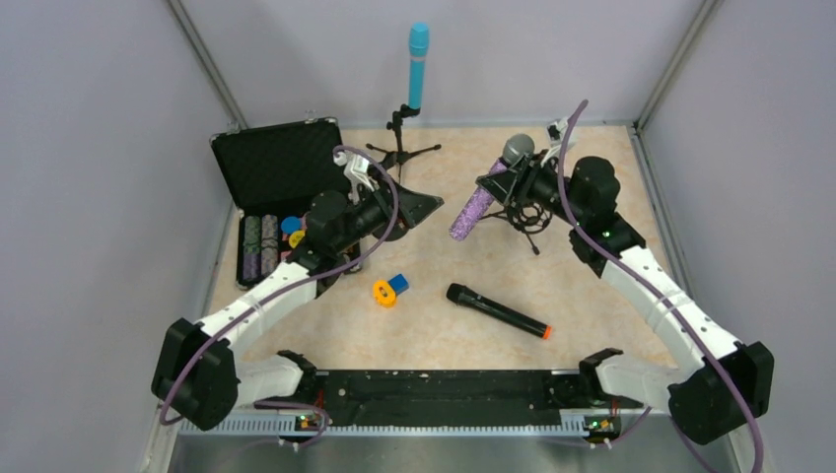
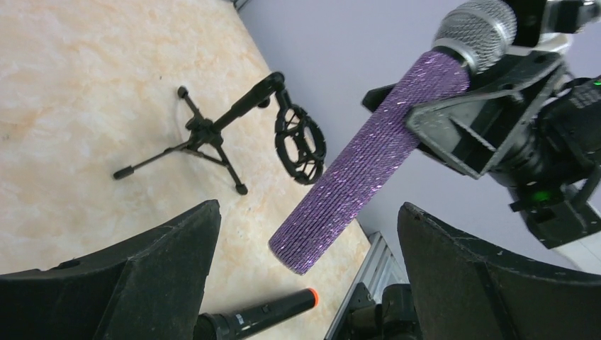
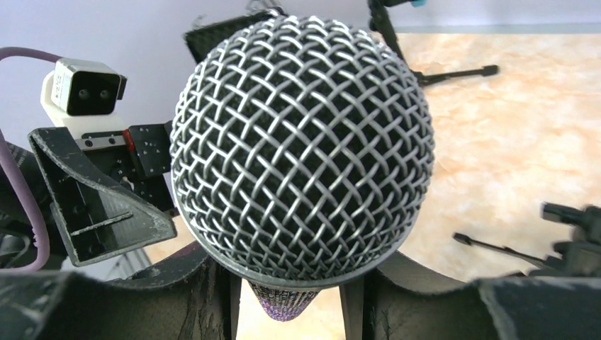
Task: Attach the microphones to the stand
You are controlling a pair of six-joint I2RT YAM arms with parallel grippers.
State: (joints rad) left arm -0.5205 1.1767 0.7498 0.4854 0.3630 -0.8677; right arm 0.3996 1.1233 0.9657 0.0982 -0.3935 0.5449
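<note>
Purple microphone (image 1: 480, 202): glittery body, silver grille. It is off the table and slanted, grille high and to the rear, tail end low and free in the air.
Right gripper (image 1: 508, 183): closed on the purple microphone just under the grille. I'd judge the neck was chosen so the long body stays bare to slide into a holder.
Left gripper (image 1: 406, 211): jaws spread wide, nothing in them. It faces the purple microphone's tail from nearby without touching it.
Shock-mount stand (image 1: 529, 213): small black tripod with a ring cradle, on the table (image 1: 434, 340) just beside the held microphone. Nothing sits in the ring, and the microphone is apart from it.
Light-blue microphone (image 1: 418, 64): upright, head up, seated in the rear stand (image 1: 399, 138). This one looks finished.
Black microphone (image 1: 496, 310): orange end, lying flat between the two arms, well apart from both stands, with neither gripper on it.
Orange-and-blue object (image 1: 389, 289): small, near the black microphone's head. No part of the job.
Black case (image 1: 276, 163): open at the left, with rows of chips inside.
Progress, as I read it: one of three seated, the second in hand, the third waiting.
Next move, as I read it: line the tail up with the ring and match its tilt.
Risk, as I read it: a sideways push could skid or tip the light tripod.
</note>
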